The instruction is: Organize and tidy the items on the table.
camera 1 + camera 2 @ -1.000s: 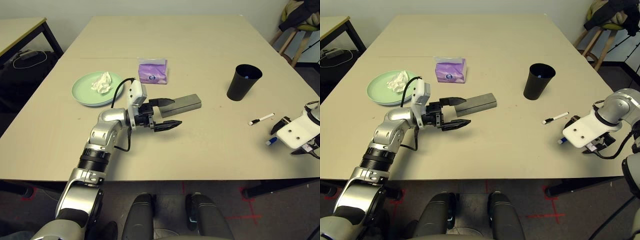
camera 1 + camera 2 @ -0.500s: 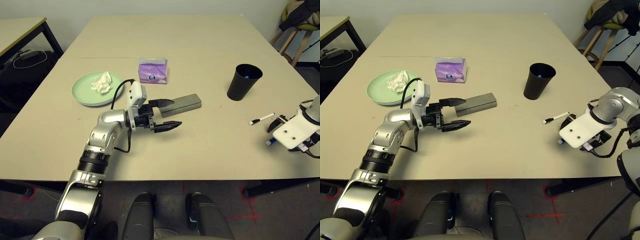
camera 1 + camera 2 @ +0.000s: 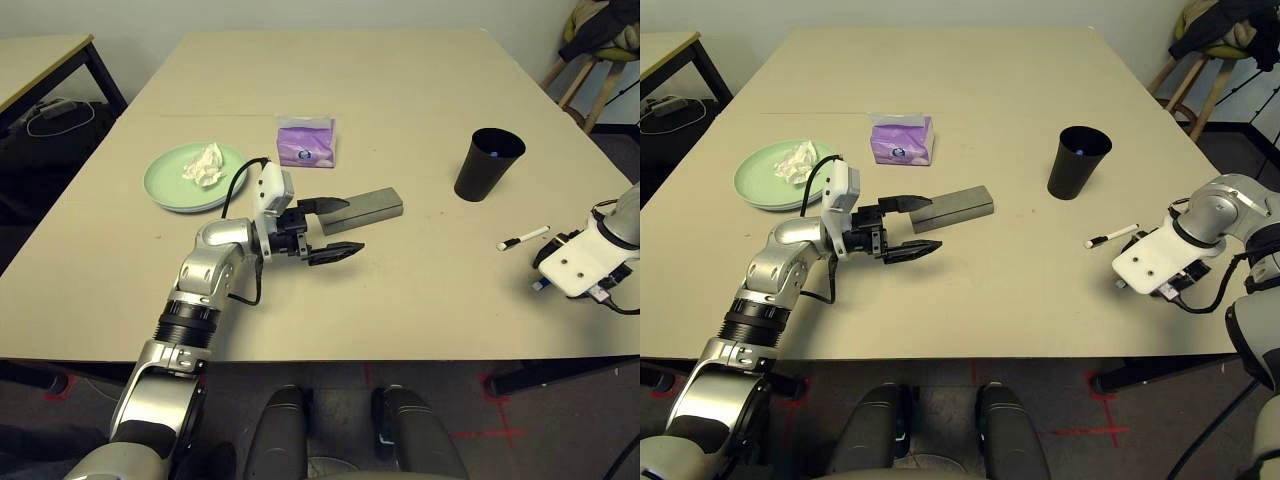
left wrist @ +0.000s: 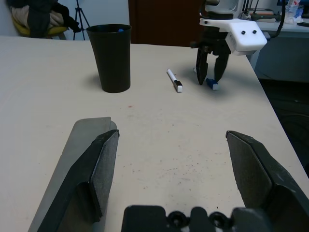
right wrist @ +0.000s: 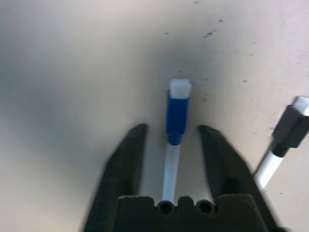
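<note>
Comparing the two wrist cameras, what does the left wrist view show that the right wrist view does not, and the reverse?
Left wrist view: the black cup, the grey glasses case beside the open left end effector.
Right wrist view: the blue-capped pen's white barrel, running between the right end effector's parted fingers, a gap either side.
Shared: the table, the black-capped pen, the blue cap, the right end effector.

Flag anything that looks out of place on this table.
A crumpled white tissue lies on the light-green plate, like litter. Two pens lie loose near the right edge: a black-capped pen and a blue-capped pen, which the right gripper straddles.
</note>
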### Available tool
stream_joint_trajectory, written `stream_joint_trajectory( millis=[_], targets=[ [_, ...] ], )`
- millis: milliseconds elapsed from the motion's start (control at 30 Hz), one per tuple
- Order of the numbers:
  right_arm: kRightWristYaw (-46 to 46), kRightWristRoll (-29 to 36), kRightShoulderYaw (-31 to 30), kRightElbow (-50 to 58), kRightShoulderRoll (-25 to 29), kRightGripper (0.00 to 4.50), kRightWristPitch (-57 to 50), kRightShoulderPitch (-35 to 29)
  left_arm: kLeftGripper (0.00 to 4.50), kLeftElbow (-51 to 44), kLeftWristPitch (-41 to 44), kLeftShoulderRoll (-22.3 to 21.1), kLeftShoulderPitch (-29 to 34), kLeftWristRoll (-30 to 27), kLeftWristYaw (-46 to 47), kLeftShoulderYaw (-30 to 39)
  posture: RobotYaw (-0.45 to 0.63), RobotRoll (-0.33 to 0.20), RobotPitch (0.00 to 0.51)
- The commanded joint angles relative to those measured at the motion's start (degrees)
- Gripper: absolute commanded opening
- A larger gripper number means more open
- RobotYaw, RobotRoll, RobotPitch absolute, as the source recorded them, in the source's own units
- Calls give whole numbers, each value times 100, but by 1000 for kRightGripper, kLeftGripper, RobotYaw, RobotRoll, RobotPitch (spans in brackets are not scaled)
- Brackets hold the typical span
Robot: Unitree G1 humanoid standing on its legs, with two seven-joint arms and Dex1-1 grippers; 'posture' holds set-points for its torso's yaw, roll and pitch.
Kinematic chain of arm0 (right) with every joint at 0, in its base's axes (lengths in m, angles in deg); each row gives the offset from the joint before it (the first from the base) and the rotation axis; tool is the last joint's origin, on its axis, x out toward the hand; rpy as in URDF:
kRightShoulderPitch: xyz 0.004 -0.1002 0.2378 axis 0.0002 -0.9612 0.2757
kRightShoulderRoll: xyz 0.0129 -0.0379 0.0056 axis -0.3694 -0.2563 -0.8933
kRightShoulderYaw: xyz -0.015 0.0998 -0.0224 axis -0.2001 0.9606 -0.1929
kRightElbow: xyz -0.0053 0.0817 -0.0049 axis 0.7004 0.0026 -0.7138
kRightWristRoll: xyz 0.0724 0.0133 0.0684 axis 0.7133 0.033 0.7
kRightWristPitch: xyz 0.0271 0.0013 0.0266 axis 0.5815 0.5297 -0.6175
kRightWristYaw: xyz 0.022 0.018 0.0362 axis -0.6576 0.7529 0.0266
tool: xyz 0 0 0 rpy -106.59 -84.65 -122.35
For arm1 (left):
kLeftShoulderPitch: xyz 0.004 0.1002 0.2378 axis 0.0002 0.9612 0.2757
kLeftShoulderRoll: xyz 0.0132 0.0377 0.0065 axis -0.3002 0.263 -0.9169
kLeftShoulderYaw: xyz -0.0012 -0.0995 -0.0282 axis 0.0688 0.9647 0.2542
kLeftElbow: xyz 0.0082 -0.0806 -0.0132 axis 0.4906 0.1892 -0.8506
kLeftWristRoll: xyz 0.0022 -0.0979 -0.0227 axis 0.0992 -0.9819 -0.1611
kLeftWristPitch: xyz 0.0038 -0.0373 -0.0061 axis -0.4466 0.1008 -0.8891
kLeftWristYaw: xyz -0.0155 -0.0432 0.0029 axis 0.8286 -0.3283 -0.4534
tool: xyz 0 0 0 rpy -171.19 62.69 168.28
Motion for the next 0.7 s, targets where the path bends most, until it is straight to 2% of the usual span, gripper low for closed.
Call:
stream_joint_trajectory(
  millis=[33, 67, 233, 300, 367, 467, 600, 700],
  targets=[
    [-34, 18, -27, -19, -66, 718, -30, -82, 4500, -60, -125, -52, 48, -2, -75, -91, 181, 0, 128],
    [-42, 26, -31, -18, -77, 361, -41, -75, 4500, -52, -129, -57, 39, -6, -77, -95, 182, 0, 128],
    [-270, 281, 148, -74, -127, 297, -349, -38, 4500, -57, -130, -92, 28, -33, -96, -94, 186, 0, 122],
    [-747, 636, 405, -130, -188, 297, -715, 27, 4500, -66, -107, -108, 22, -54, -107, -82, 187, 0, 116],
    [-1607, 1145, 739, -148, -271, 297, -1394, 131, 4500, -57, -93, -136, 19, -69, -143, -75, 186, 0, 114],
    [-1971, 2135, 668, -135, -406, 297, -2618, 396, 4500, -53, -73, -159, 14, -82, -184, -70, 184, 0, 111],
    [-1971, 4313, -73, 1594, 21, 297, -4525, 265, 4500, -37, -101, -167, 12, -67, -229, -87, 178, 0, 106],
    [-1971, 5560, 5, 2666, 228, 297, -5762, 125, 4500, -14, -116, -157, 0, -59, -241, -96, 172, 0, 104]
  ],
)
